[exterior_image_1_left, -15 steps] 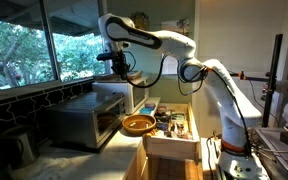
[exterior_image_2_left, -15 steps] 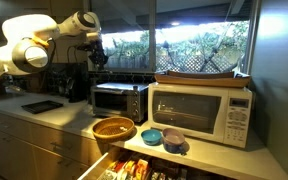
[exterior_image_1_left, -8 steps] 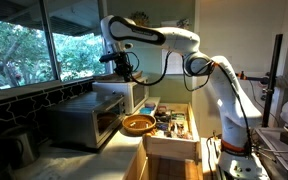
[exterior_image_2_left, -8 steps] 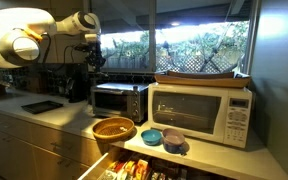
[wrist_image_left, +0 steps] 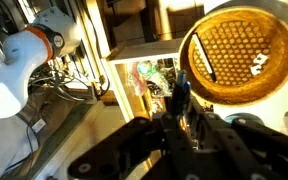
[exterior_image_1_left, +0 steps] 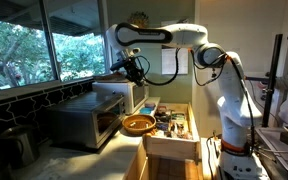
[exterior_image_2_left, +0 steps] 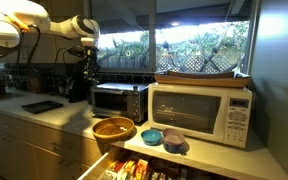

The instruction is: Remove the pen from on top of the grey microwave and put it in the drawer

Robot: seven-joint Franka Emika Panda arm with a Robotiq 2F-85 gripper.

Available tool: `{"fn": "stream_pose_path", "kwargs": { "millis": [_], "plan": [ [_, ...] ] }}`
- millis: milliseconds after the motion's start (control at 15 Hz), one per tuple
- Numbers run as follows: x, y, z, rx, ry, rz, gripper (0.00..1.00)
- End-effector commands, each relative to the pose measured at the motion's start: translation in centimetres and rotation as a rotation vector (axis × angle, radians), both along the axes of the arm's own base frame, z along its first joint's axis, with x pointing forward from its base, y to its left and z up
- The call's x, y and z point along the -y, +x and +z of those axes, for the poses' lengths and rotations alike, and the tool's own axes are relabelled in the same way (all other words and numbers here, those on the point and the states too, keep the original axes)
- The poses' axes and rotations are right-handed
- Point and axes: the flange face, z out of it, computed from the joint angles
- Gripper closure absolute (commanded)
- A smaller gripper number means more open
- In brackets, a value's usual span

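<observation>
In the wrist view my gripper [wrist_image_left: 180, 118] is shut on a dark blue pen [wrist_image_left: 181, 92], which sticks out between the fingers. The open drawer [wrist_image_left: 134, 62], full of small items, lies below in that view. In both exterior views the gripper [exterior_image_1_left: 134, 68] [exterior_image_2_left: 87, 68] hangs in the air above the counter near the grey microwave [exterior_image_1_left: 84, 120] [exterior_image_2_left: 119, 100]. The drawer [exterior_image_1_left: 170, 147] [exterior_image_2_left: 102, 168] stands pulled out below the counter edge. The pen is too small to make out in the exterior views.
A wicker bowl [exterior_image_1_left: 137, 124] [exterior_image_2_left: 113, 129] [wrist_image_left: 239, 50] sits on the counter by the drawer. A white microwave [exterior_image_2_left: 202, 112] carries a flat basket [exterior_image_2_left: 204, 78]. Two small bowls, one blue and one purple, stand in front of it. Windows run behind the counter.
The arm has swung and the gripper has shifted sideways and slightly down, away from its earlier spot over the microwave, still holding the pen.
</observation>
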Motion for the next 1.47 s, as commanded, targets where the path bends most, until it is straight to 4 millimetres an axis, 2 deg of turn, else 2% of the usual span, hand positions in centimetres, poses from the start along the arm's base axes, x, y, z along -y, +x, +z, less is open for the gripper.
{"fn": "stream_pose_path", "kwargs": {
  "millis": [0,133,200,600,667,800,933,1133,1400],
  "plan": [
    [0.4,-3.0,-1.8,0.007,-0.001,0.018,0.96],
    [1.2,-3.5,-2.5,0.062,0.014,0.010,0.96],
    [0.6,-1.6,-1.7,0.016,0.008,0.017,0.82],
    [1.2,-2.9,-2.2,0.043,0.020,0.020,0.82],
    [1.2,-2.9,-2.2,0.043,0.020,0.020,0.96],
    [1.6,-3.2,-3.5,0.080,0.022,0.129,0.96],
    [2.9,-3.8,-5.3,0.118,0.047,0.242,0.96],
    [6.1,-4.6,-7.2,0.169,0.098,0.378,0.96],
    [11.5,-7.9,-10.1,0.197,0.139,0.485,0.96]
  ]
}}
